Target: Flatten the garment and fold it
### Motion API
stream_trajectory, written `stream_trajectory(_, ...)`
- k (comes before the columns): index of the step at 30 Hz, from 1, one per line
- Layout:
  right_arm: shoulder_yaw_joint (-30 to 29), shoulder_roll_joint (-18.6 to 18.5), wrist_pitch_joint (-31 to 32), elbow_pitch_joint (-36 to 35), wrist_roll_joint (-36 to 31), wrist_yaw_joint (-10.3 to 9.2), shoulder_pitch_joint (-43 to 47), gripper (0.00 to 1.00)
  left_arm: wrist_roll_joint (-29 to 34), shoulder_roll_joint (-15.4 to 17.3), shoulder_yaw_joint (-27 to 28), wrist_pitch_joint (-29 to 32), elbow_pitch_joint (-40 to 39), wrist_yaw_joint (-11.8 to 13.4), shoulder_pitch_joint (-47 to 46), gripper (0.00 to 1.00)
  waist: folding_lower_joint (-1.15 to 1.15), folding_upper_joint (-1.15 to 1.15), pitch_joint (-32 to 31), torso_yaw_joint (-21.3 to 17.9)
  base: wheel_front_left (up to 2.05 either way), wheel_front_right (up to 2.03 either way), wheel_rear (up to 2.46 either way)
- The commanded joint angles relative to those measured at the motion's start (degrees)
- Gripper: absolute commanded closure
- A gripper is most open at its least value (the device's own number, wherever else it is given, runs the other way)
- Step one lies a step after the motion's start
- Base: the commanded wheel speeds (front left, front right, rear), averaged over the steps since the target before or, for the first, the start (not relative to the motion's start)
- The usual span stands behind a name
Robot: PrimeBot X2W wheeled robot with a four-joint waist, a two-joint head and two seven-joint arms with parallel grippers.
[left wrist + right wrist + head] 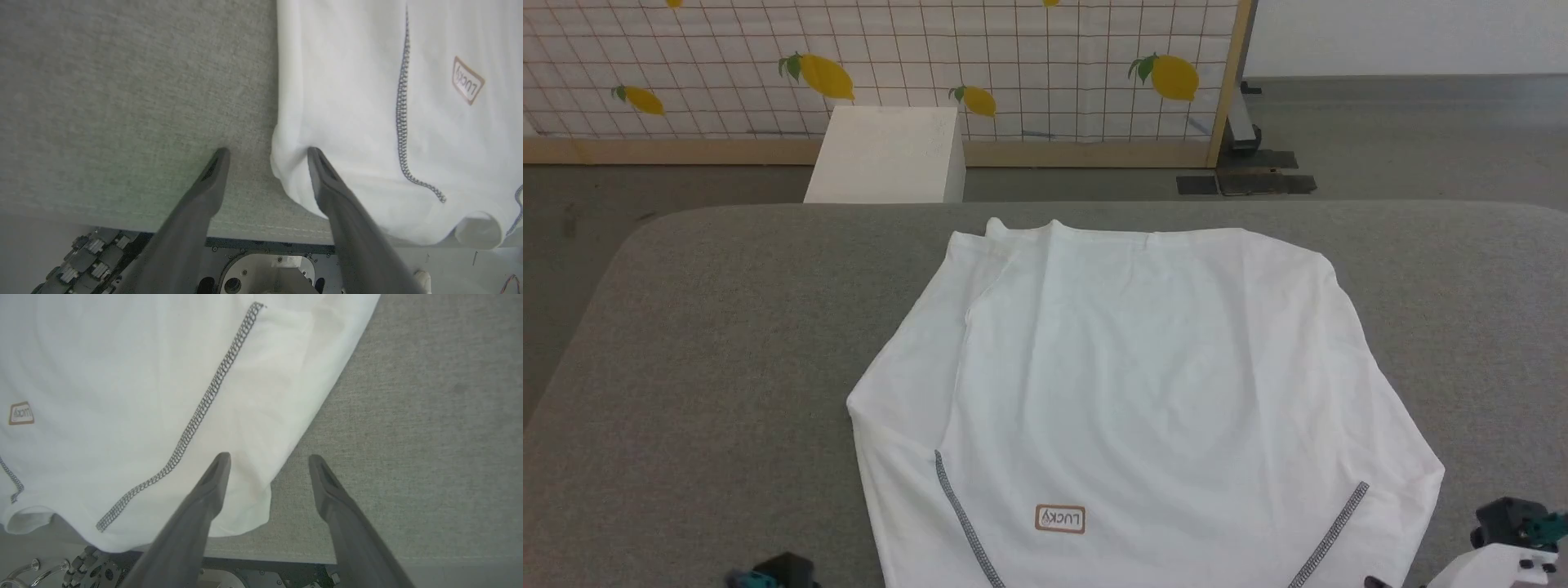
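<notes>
The garment, light, limp and crease-prone, lies spread on the grey table; the left gripper and right gripper hang wide open and empty over its near corners, probably the best pinch points.

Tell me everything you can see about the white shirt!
The shirt is plain white soft cloth, lying spread out, mostly flat, on the grey table. Grey zigzag stitching runs along two seams, and a brown-edged "LUCKY" label sits near the close edge, which droops over the table's front. The open left gripper and right gripper straddle its near corners.
</notes>
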Motion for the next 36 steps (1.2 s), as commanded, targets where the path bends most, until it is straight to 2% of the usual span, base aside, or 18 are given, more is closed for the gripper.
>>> stream_trajectory(1,-0.6,0.1,-0.6,-1.1,0.7,-0.09,-1.3,0.00,0.0,1.5,1.4,-0.2,-0.5,0.6,-1.5,0.00,0.01,0.52,-0.2,-0.1,0.00,0.00,0.00)
stream_trajectory(5,-3.6,0.4,-1.1,-4.3,2.1,-0.09,-3.4,0.00,1.0,2.8,4.1,-2.8,-5.6,1.0,-3.6,0.00,0.01,0.52,0.0,-0.3,0.00,0.00,0.00)
stream_trajectory(6,-7.5,-0.9,-2.7,-5.5,2.1,-0.09,-9.9,0.00,4.2,3.3,7.2,-12.2,-10.8,-2.3,-9.0,0.00,0.01,0.52,1.7,-0.8,0.00,0.00,0.00)
stream_trajectory(9,-8.4,-2.8,-3.1,-4.1,1.4,-0.09,-15.8,0.00,8.2,3.6,8.1,-20.7,-11.7,-5.2,-12.9,0.00,0.01,0.52,4.4,-1.1,0.00,0.00,0.00)
stream_trajectory(12,-7.7,-5.3,-3.1,-1.0,-0.1,-0.09,-22.0,0.00,12.6,3.6,8.1,-29.2,-11.0,-7.5,-16.1,0.00,0.01,0.52,7.4,-1.3,0.00,0.00,0.00)
stream_trajectory(16,-4.0,-9.2,-2.2,5.2,-2.6,-0.09,-30.2,0.00,17.2,2.7,7.4,-37.4,-9.4,-8.6,-19.1,0.00,0.01,0.52,12.3,-1.0,0.00,0.00,0.00)
stream_trajectory(23,3.2,-14.1,-2.7,15.6,-6.6,-0.09,-42.9,0.00,22.8,1.1,6.8,-40.8,-9.0,-8.8,-22.8,0.00,0.01,0.52,19.9,0.9,0.00,0.00,0.00)
stream_trajectory(30,9.8,-15.8,-4.3,24.2,-8.0,-0.09,-50.7,0.00,25.3,-0.9,7.5,-41.2,-9.3,-9.6,-24.6,0.00,0.01,0.52,24.3,2.7,0.00,0.00,0.00)
stream_trajectory(36,15.1,-17.0,-4.7,29.1,-7.4,-0.09,-53.1,0.00,27.4,-2.8,8.5,-41.2,-9.7,-10.5,-24.7,0.00,0.01,0.52,25.6,3.3,0.00,0.00,0.00)
